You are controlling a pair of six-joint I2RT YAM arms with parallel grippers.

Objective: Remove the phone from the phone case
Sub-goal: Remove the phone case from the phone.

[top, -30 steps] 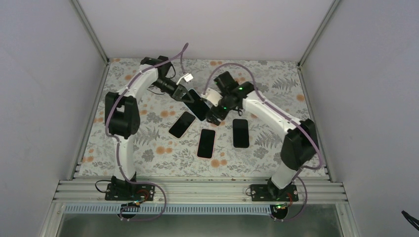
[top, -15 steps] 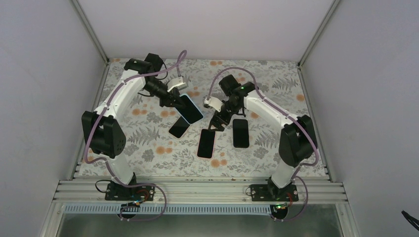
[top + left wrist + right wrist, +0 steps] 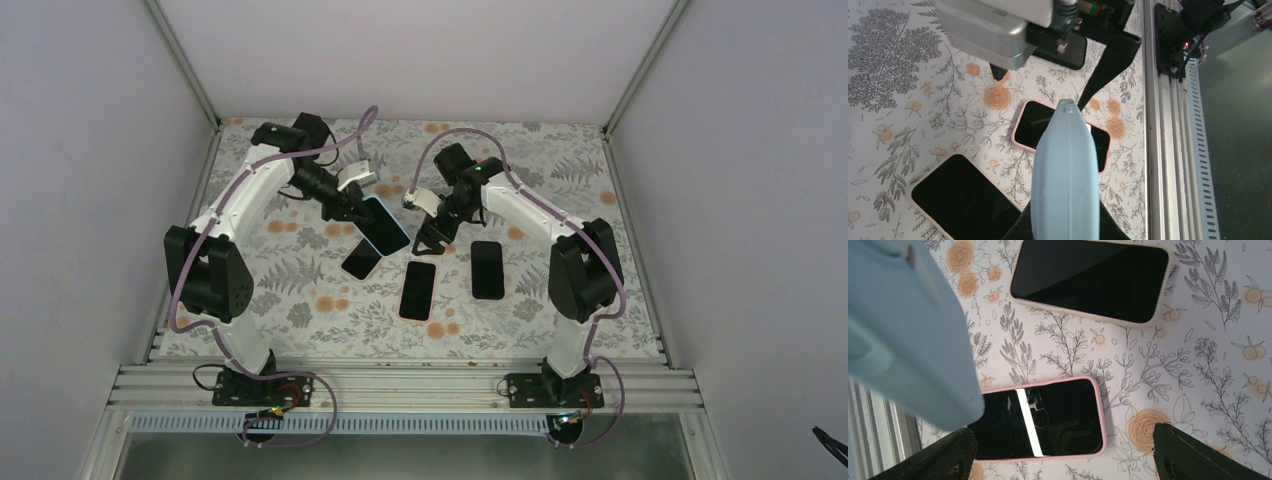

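Observation:
The phone in a light-blue phone case (image 3: 386, 226) hangs tilted above the table, screen up, with my left gripper (image 3: 360, 211) shut on its far end. From the left wrist, the blue phone case (image 3: 1065, 175) fills the space between the black fingers (image 3: 1015, 231). My right gripper (image 3: 430, 238) hovers just right of the phone, open and apart from it. In the right wrist view the case (image 3: 903, 330) looms at the left, beside the left finger (image 3: 948, 457), and nothing lies between the fingers of the gripper (image 3: 1063, 455).
Three more phones lie on the floral mat: a cream-cased one (image 3: 360, 260) partly under the held phone, a pink-cased one (image 3: 418, 290) and a dark one (image 3: 487, 270). Aluminium rails (image 3: 400, 385) run along the near edge. Walls enclose the other sides.
The left arm's elbow swung out to the left, and the blue-cased phone drew slightly left. The right gripper came off the phone's right end and its jaws narrowed a little.

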